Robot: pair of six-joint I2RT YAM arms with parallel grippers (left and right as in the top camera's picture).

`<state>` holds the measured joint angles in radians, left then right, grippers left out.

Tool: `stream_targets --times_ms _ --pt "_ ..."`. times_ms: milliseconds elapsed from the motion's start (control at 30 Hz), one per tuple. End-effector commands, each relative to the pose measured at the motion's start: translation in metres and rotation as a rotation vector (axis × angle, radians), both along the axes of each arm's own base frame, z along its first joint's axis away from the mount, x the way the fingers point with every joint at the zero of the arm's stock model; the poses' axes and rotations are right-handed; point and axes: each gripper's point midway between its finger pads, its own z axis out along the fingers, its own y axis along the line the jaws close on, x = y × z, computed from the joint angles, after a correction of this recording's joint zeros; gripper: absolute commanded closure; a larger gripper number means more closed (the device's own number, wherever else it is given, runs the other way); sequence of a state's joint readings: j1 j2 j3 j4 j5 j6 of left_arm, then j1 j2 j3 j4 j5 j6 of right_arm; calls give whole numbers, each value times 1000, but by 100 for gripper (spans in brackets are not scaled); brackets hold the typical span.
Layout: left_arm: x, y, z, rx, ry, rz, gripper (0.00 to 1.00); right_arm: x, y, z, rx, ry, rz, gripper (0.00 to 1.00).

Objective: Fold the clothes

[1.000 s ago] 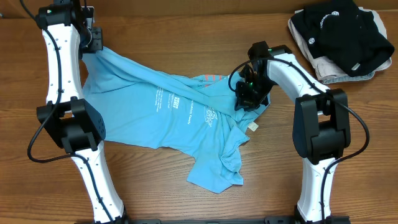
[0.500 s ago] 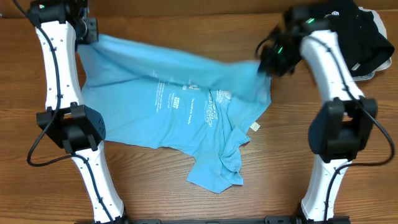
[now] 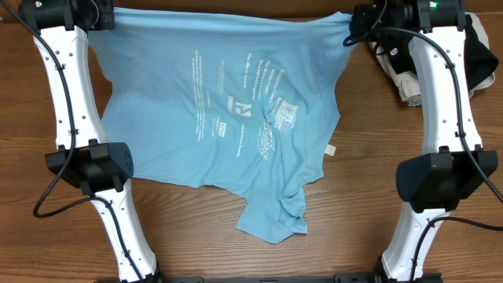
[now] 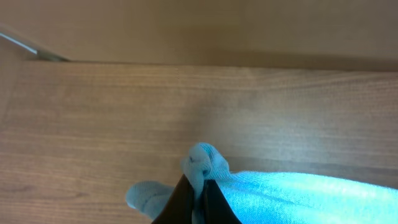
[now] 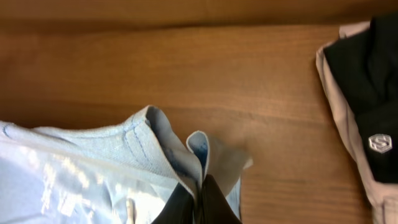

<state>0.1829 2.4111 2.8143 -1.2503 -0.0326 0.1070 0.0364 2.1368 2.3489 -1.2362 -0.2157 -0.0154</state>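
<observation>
The sky-blue T-shirt (image 3: pixel 228 102) with white print hangs stretched between my two grippers at the table's far edge; its lower part lies crumpled on the wood near the front. My left gripper (image 3: pixel 106 16) is shut on the shirt's top left corner, seen as a pinched bunch of cloth in the left wrist view (image 4: pixel 200 186). My right gripper (image 3: pixel 354 20) is shut on the top right corner, with folded hem layers between the fingers in the right wrist view (image 5: pixel 200 186).
A black garment with white round logos (image 3: pixel 479 47) lies on a white/beige folded garment (image 3: pixel 409 82) at the far right, also in the right wrist view (image 5: pixel 367 106). The wooden table (image 3: pixel 377 196) shows around the shirt.
Both grippers have moved up and apart toward the far edge. The right one swung from the shirt's middle to the far right, and the bunched shirt is now spread wide between them.
</observation>
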Motion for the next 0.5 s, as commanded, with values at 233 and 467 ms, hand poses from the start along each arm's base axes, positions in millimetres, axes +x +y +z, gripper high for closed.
stream_targets --times_ms 233,467 --pt "-44 1 -32 -22 217 33 96 -54 -14 -27 -40 253 -47 96" --pt "-73 4 -112 -34 477 52 96 -93 7 -83 18 483 5 96"
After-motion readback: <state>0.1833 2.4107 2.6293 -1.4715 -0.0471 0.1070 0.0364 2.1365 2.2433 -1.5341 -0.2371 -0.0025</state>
